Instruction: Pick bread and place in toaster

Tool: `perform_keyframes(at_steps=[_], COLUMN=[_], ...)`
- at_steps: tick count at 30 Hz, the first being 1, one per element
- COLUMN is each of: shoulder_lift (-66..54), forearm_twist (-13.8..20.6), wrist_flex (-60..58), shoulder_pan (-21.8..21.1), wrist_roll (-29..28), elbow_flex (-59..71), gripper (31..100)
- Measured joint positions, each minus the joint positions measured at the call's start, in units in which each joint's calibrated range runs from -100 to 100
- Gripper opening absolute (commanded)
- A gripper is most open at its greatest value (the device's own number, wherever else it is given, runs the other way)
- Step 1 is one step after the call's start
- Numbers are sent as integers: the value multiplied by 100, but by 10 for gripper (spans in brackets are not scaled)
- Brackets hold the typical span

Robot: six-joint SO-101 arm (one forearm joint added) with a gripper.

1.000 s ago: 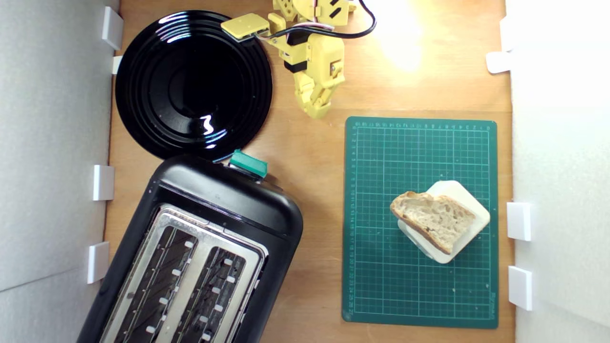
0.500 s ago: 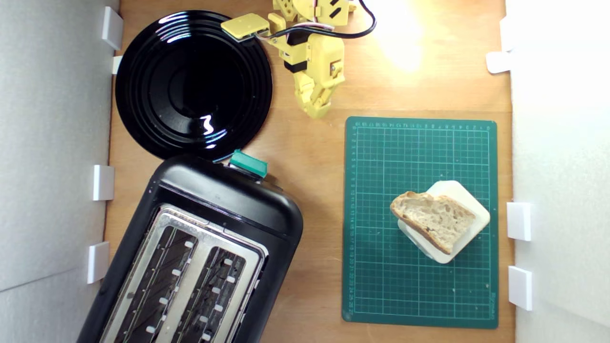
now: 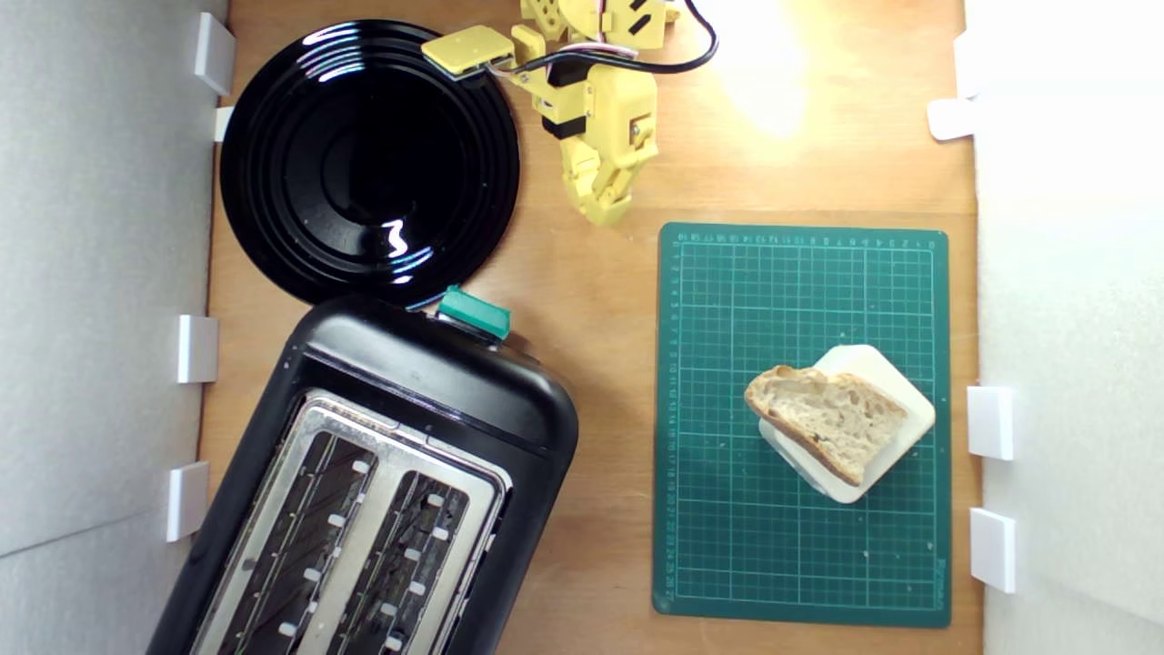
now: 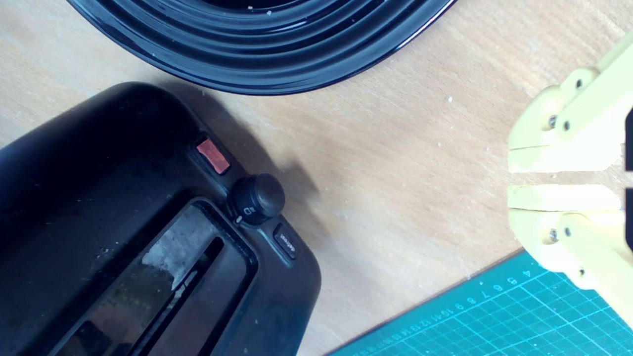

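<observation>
— Jaws first: how do they stand?

— Jaws of the yellow gripper point(image 4: 512, 178) are drawn almost together, only a thin slit between the two tips, and nothing is held in them. In the exterior view the gripper point(image 3: 607, 215) hangs over bare wood near the top of the scene, just off the rim of the round black plate point(image 3: 273, 227) and just above the top edge of the green cutting mat point(image 3: 727, 546).

— Where is the bread?

— The bread point(image 3: 827, 421), a wedge of holey crumb with a brown crust, lies on a cream rounded block point(image 3: 896, 382) on the mat, toward the exterior view's right and well apart from the gripper. Part of the block shows around the slice.

— And the toaster?

— The toaster point(image 3: 436, 382), glossy black with a silver top, sits askew at the exterior view's lower left, its upper end touching or overlapping the plate's edge. Both wire-lined slots show nothing in them. A green lever knob point(image 3: 474, 311) juts from the end nearest the gripper. The wrist view catches that same end point(image 4: 99, 163): a black dial point(image 4: 258, 198), a small red button point(image 4: 213, 155) and a button whose label is too small to read.

— The surface?

— The wooden surface point(image 3: 600, 382) is bordered by pale walls.
</observation>
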Motion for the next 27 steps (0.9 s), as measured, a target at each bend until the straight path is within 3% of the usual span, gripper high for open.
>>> perform_keyframes(at_steps=[27], shoulder_lift=[0], forearm_twist=[0], wrist_flex=[0], shoulder_pan=[-119], wrist_roll=[0], elbow_flex=[0], gripper=[497])
